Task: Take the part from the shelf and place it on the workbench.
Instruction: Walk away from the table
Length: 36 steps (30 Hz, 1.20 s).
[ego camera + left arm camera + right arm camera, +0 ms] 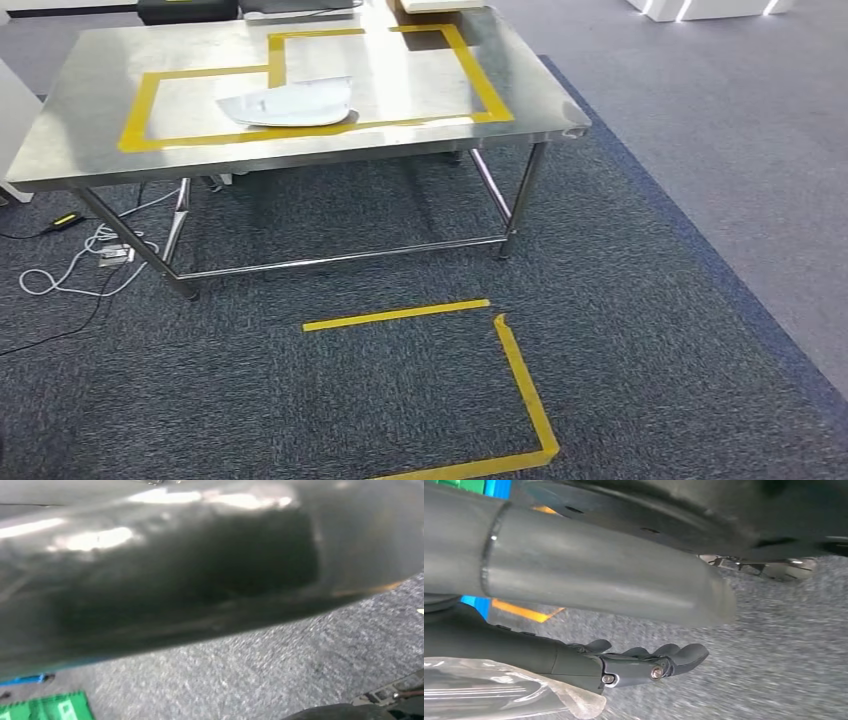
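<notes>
Already the white part (290, 103) is lying on the steel counter (90, 120), inside the yellow tape outline (140, 115), at about eleven o'clock in the head view, so the placing appears done. Seemingly only stepping away is remaining. At the right wrist, the right hand (644, 662) is hanging over the carpet with fingers loosely extended, gripping nothing; clear plastic film (499, 695) is lying beside it. How the left hand is set, I cannot tell. White cables (70, 265) are trailing at nine o'clock, and floor tape (520, 385) is marking a corner at five o'clock.
</notes>
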Motion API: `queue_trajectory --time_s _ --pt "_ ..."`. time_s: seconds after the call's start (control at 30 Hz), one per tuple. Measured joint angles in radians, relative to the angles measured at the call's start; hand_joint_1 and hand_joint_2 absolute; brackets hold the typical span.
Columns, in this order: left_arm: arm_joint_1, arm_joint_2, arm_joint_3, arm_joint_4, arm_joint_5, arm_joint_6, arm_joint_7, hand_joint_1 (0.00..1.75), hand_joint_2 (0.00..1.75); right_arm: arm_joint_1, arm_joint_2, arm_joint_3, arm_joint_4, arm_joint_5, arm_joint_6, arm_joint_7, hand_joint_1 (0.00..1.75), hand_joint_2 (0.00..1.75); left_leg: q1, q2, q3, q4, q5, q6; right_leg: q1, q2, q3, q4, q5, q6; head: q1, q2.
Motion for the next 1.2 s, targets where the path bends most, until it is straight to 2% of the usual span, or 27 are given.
queue_trajectory --time_s 0.03,0.07,0.1,0.13,0.17,0.23,0.3,0.33,0.37,0.4,0.43,0.47,0.53,0.6,0.67,0.73,0.8,0.83,0.87,0.9,0.93,0.97,1.0,1.03,1.1,1.17,1.2 --pt "0.001 0.002 -0.008 0.002 -0.008 -0.005 0.005 0.0 0.0 -0.002 0.0 0.0 0.0 0.0 0.0 0.0 0.0 0.0 -0.002 0.01 -0.002 0.003 0.004 -0.006 0.002 -0.019 0.047 -0.067 0.002 -0.004 0.0 0.0" --pt "0.002 0.004 -0.019 0.004 -0.02 -0.01 0.011 0.0 0.0 -0.004 -0.001 0.0 0.0 -0.001 0.0 -0.001 0.0 0.0 -0.005 0.02 -0.003 0.005 0.009 -0.011 0.003 -0.033 0.074 -0.115 -0.004 -0.01 0.001 0.0" --pt "0.003 0.007 -0.031 0.007 -0.031 -0.015 0.015 0.0 0.0 -0.004 -0.001 0.0 0.0 -0.001 0.0 -0.002 0.0 0.0 -0.007 0.031 -0.005 0.007 0.013 -0.017 0.005 -0.035 0.083 -0.137 -0.011 -0.017 0.002 0.0" --pt "0.003 0.01 -0.042 0.009 -0.039 -0.019 0.017 0.0 0.0 -0.003 -0.001 0.0 0.0 -0.001 0.0 -0.002 0.0 0.0 -0.007 0.042 -0.005 0.008 0.016 -0.023 0.006 -0.024 0.077 -0.143 -0.013 -0.026 0.001 0.0" --pt "0.003 0.012 -0.051 0.01 -0.043 -0.021 0.019 0.0 0.0 0.0 -0.001 0.0 0.001 -0.001 0.0 -0.002 0.0 0.0 -0.005 0.042 -0.006 0.012 0.013 -0.029 0.005 -0.015 0.07 -0.146 -0.011 -0.036 0.001 0.0" --pt "0.005 0.014 -0.064 0.013 -0.046 -0.023 0.02 0.0 0.0 0.005 -0.002 -0.001 0.002 -0.001 0.001 -0.001 0.0 0.0 0.001 0.007 -0.021 0.058 -0.03 -0.04 0.002 0.002 0.061 -0.149 0.0 -0.055 -0.002 0.0" --pt "0.01 0.015 -0.073 0.018 -0.046 -0.025 0.02 0.0 0.0 0.005 -0.003 -0.001 0.003 0.0 0.002 -0.002 0.0 0.0 0.005 -0.039 -0.06 0.177 -0.112 -0.047 0.004 0.022 0.049 -0.149 0.012 -0.067 -0.005 0.0" --pt "0.013 0.015 -0.076 0.021 -0.046 -0.026 0.02 0.0 0.0 0.005 -0.004 -0.001 0.003 0.001 0.004 -0.004 0.0 0.0 0.005 -0.05 -0.078 0.24 -0.144 -0.049 0.006 0.034 0.043 -0.148 0.016 -0.07 -0.005 0.0" --pt "0.015 0.015 -0.079 0.022 -0.046 -0.028 0.02 0.0 0.0 0.006 -0.004 -0.001 0.003 0.003 0.005 -0.006 0.0 0.0 0.005 -0.055 -0.086 0.281 -0.158 -0.048 0.009 0.047 0.04 -0.148 0.021 -0.071 -0.005 0.0" --pt "0.017 0.016 -0.082 0.023 -0.049 -0.028 0.02 0.0 0.0 0.008 -0.004 -0.001 0.003 0.005 0.006 -0.008 0.0 0.0 0.004 -0.058 -0.079 0.286 -0.149 -0.045 0.012 0.06 0.039 -0.147 0.025 -0.072 -0.005 0.0" --pt "0.017 0.016 -0.085 0.023 -0.053 -0.028 0.02 0.0 0.0 0.01 -0.004 -0.001 0.003 0.005 0.006 -0.01 0.0 0.0 0.003 -0.063 -0.056 0.251 -0.122 -0.039 0.015 0.073 0.039 -0.145 0.028 -0.071 -0.005 0.0" --pt "0.018 0.016 -0.088 0.023 -0.057 -0.028 0.02 0.0 0.0 0.01 -0.005 -0.001 0.003 0.006 0.006 -0.012 0.0 0.0 0.001 -0.075 -0.023 0.189 -0.084 -0.031 0.017 0.085 0.04 -0.143 0.03 -0.071 -0.005 0.0" --pt "0.02 0.018 -0.093 0.026 -0.066 -0.025 0.02 0.0 0.0 0.009 -0.005 -0.001 0.005 0.004 0.004 -0.015 0.0 0.0 -0.001 -0.118 0.04 0.069 -0.033 -0.011 0.019 0.109 0.034 -0.138 0.034 -0.067 -0.004 0.0" --pt "0.023 0.018 -0.1 0.029 -0.075 -0.024 0.022 0.0 0.0 0.006 -0.005 -0.002 0.006 0.002 0.002 -0.017 0.0 0.0 -0.003 -0.14 0.06 0.025 -0.024 -0.003 0.015 0.133 0.023 -0.135 0.04 -0.058 -0.004 0.0" --pt "0.018 0.014 -0.111 0.029 -0.092 -0.023 0.028 0.0 0.0 0.007 -0.005 -0.002 0.006 -0.001 0.002 -0.018 0.0 0.0 -0.003 -0.12 0.063 0.002 -0.023 -0.002 0.011 0.147 0.011 -0.132 0.044 -0.048 -0.006 0.0" --pt "0.011 0.01 -0.124 0.029 -0.105 -0.023 0.034 0.0 0.0 0.008 -0.007 -0.002 0.006 -0.008 0.009 -0.017 0.0 0.0 0.003 -0.096 0.069 -0.028 -0.023 0.002 0.012 0.114 -0.019 -0.097 0.02 -0.037 0.0 0.0" --pt "0.011 0.005 -0.131 0.029 -0.101 -0.023 0.035 0.0 0.0 0.004 -0.008 -0.003 0.006 -0.024 0.017 -0.017 0.0 0.0 0.006 -0.069 0.068 -0.037 -0.022 0.005 0.009 0.068 -0.079 0.015 -0.038 -0.025 0.008 0.0" --pt "0.013 0.003 -0.132 0.029 -0.098 -0.023 0.034 0.0 0.0 0.002 -0.008 -0.004 0.006 -0.03 0.019 -0.017 0.0 0.0 0.006 -0.054 0.066 -0.035 -0.023 0.005 0.005 0.059 -0.111 0.081 -0.064 -0.018 0.01 0.0" --pt "0.014 0.001 -0.133 0.03 -0.096 -0.024 0.033 0.0 0.0 0.001 -0.01 -0.005 0.006 -0.034 0.02 -0.017 0.0 0.0 0.006 -0.039 0.065 -0.033 -0.023 0.004 0.001 0.054 -0.135 0.13 -0.076 -0.011 0.01 0.0" --pt "0.013 0.0 -0.134 0.03 -0.098 -0.025 0.033 0.0 0.0 0.002 -0.012 -0.006 0.006 -0.035 0.02 -0.018 0.0 0.0 0.007 -0.025 0.065 -0.031 -0.025 0.003 -0.003 0.05 -0.141 0.143 -0.069 -0.005 0.01 0.0" --pt "0.013 0.0 -0.136 0.03 -0.102 -0.027 0.032 0.0 0.0 0.004 -0.014 -0.007 0.006 -0.035 0.02 -0.018 0.0 0.0 0.008 -0.013 0.065 -0.029 -0.026 0.001 -0.008 0.045 -0.128 0.119 -0.046 0.0 0.01 0.0" --pt "0.012 -0.001 -0.137 0.03 -0.107 -0.028 0.032 0.0 0.0 0.006 -0.017 -0.008 0.006 -0.035 0.02 -0.018 0.0 0.0 0.01 -0.002 0.065 -0.026 -0.029 -0.004 -0.012 0.035 -0.096 0.061 -0.01 0.005 0.01 0.0" --pt "0.01 -0.002 -0.139 0.03 -0.111 -0.029 0.033 0.0 0.0 0.006 -0.019 -0.008 0.006 -0.035 0.02 -0.018 0.0 0.0 0.012 0.008 0.066 -0.021 -0.033 -0.009 -0.014 0.016 -0.059 -0.009 0.016 0.009 0.01 0.0" --pt "0.009 -0.002 -0.139 0.03 -0.113 -0.03 0.033 0.0 0.0 0.004 -0.021 -0.009 0.007 -0.035 0.02 -0.018 0.0 0.0 0.011 0.017 0.066 -0.015 -0.038 -0.016 -0.014 -0.003 -0.029 -0.066 0.033 0.008 0.01 0.0" --pt "0.008 -0.002 -0.141 0.03 -0.115 -0.03 0.033 0.0 0.0 0.0 -0.023 -0.009 0.007 -0.035 0.02 -0.019 0.0 0.0 0.007 0.034 0.066 -0.007 -0.043 -0.031 -0.008 -0.021 -0.006 -0.113 0.035 -0.007 0.007 0.0" --pt "0.007 -0.003 -0.142 0.03 -0.115 -0.03 0.032 0.0 0.0 0.001 -0.023 -0.009 0.008 -0.034 0.02 -0.019 0.0 0.0 0.007 0.046 0.068 -0.006 -0.045 -0.042 -0.005 -0.002 -0.013 -0.108 0.037 -0.028 0.003 0.0" --pt "0.006 -0.003 -0.142 0.03 -0.114 -0.029 0.032 0.0 0.0 0.002 -0.023 -0.009 0.008 -0.033 0.02 -0.018 0.0 0.0 0.009 0.037 0.068 -0.002 -0.051 -0.048 -0.006 0.006 -0.015 -0.108 0.039 -0.035 0.002 0.0"
